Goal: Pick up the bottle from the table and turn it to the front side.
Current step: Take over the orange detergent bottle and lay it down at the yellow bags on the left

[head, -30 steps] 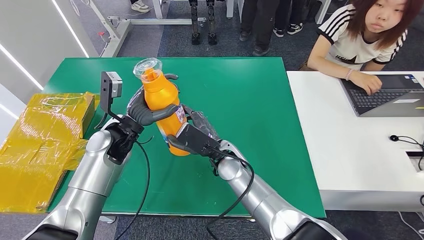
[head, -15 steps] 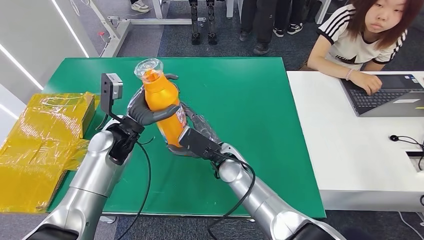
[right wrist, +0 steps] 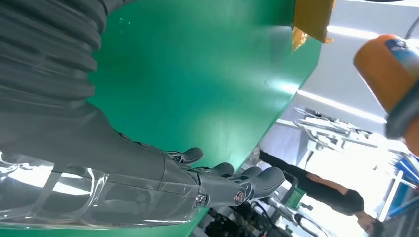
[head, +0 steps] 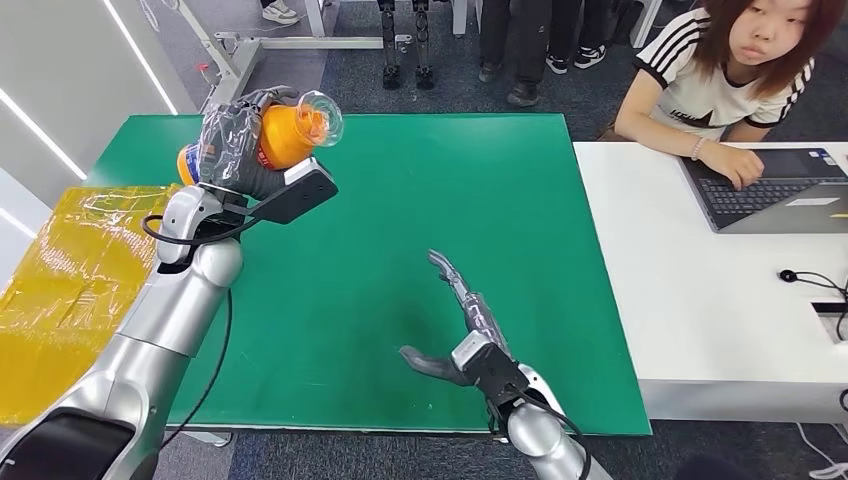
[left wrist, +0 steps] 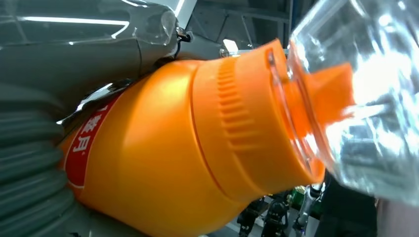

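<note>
While our left hand [head: 232, 150] grips the tilted orange bottle [head: 285, 132] at upper left and our right hand [head: 462, 325] lies spread and empty, we judge a slackened grasp could drop it.

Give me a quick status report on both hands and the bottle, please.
Left hand holds the orange bottle raised on its side above the green table. Right hand open, well above the table. Nothing in the way.
</note>
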You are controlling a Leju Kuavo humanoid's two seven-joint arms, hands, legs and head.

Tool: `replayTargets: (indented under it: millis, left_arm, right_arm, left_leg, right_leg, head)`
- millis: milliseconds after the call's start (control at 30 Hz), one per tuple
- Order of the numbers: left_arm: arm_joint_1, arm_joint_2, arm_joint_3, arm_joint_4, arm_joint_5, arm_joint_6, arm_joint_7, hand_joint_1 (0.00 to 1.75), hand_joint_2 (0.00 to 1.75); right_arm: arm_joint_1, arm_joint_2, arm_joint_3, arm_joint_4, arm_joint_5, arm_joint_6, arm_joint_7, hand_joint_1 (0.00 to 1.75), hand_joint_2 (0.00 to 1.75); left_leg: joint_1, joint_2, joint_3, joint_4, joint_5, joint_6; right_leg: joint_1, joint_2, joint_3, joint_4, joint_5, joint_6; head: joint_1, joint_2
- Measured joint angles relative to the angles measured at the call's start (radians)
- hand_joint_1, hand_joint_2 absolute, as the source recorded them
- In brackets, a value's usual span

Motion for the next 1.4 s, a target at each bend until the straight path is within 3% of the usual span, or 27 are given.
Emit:
replayTargets:
  millis: [267,467,633,767,867,1100,1267,1400]
  left_arm:
    - [-0.001,0.004,-0.011,0.016,-0.054,0.021,0.022,1.75,1.75]
    - [-0.01,0.034,-0.053,0.034,-0.365,0.084,0.135,1.75,1.75]
    - [-0.032,0.087,-0.097,0.09,-0.566,-0.003,0.199,1.75,1.75]
    - [-0.031,0.169,-0.132,0.134,-0.628,-0.097,0.265,1.75,1.75]
    - [-0.005,0.268,-0.15,0.144,-0.63,-0.13,0.3,1.75,1.75]
    - [0.15,0.476,-0.119,0.095,-0.624,-0.159,0.3,1.75,1.75]
    - [0.302,0.566,-0.033,0.012,-0.61,-0.223,0.285,1.75,1.75]
    - [0.431,0.592,0.052,-0.034,-0.588,-0.25,0.274,1.75,1.75]
  right_arm:
    - [0.034,-0.023,-0.014,-0.068,0.002,-0.001,-0.003,0.0,1.75]
    - [0.078,-0.024,-0.032,-0.105,0.031,0.019,-0.008,0.0,1.75]
    - [0.116,-0.024,-0.063,-0.151,0.058,0.031,-0.01,0.0,1.75]
    - [0.17,-0.025,-0.108,-0.198,0.068,0.028,-0.023,0.0,1.75]
    - [0.21,-0.026,-0.143,-0.22,0.067,0.029,-0.045,0.0,1.75]
    - [0.265,-0.026,-0.202,-0.24,0.07,0.033,-0.07,0.0,1.75]
    - [0.289,-0.017,-0.229,-0.254,0.078,0.034,-0.075,0.0,1.75]
    - [0.312,-0.008,-0.249,-0.273,0.092,0.048,-0.074,0.0,1.75]
  left_leg:
    - [0.0,0.0,0.0,0.0,0.0,0.0]
    - [0.0,0.001,0.0,0.0,0.0,-0.001]
    - [0.0,0.002,0.0,-0.001,0.0,-0.001]
    - [0.001,0.005,0.0,-0.001,0.0,-0.001]
    - [0.001,0.009,0.001,-0.002,0.0,-0.002]
    - [0.001,0.01,0.001,-0.004,-0.001,-0.003]
    - [0.001,0.01,0.001,-0.004,-0.002,-0.004]
    - [0.001,0.009,0.001,-0.004,-0.002,-0.004]
  right_leg:
    - [0.0,0.001,0.0,0.0,0.001,-0.001]
    - [0.0,0.001,-0.001,0.0,0.001,-0.001]
    - [0.0,0.002,-0.001,0.001,0.001,-0.001]
    - [0.0,0.005,-0.001,0.001,0.001,-0.002]
    - [0.0,0.009,-0.002,0.002,0.001,-0.002]
    - [0.0,0.01,-0.004,0.002,-0.001,-0.004]
    - [0.0,0.01,-0.003,0.001,-0.001,-0.004]
    - [0.0,0.01,-0.004,0.001,-0.002,-0.004]
  head:
    - [0.0,0.0]
    - [0.0,0.0]
    - [0.0,0.0]
    - [0.0,0.0]
    - [0.0,0.0]
    - [0.0,0.0]
    - [0.0,0.0]
    - [0.0,0.0]
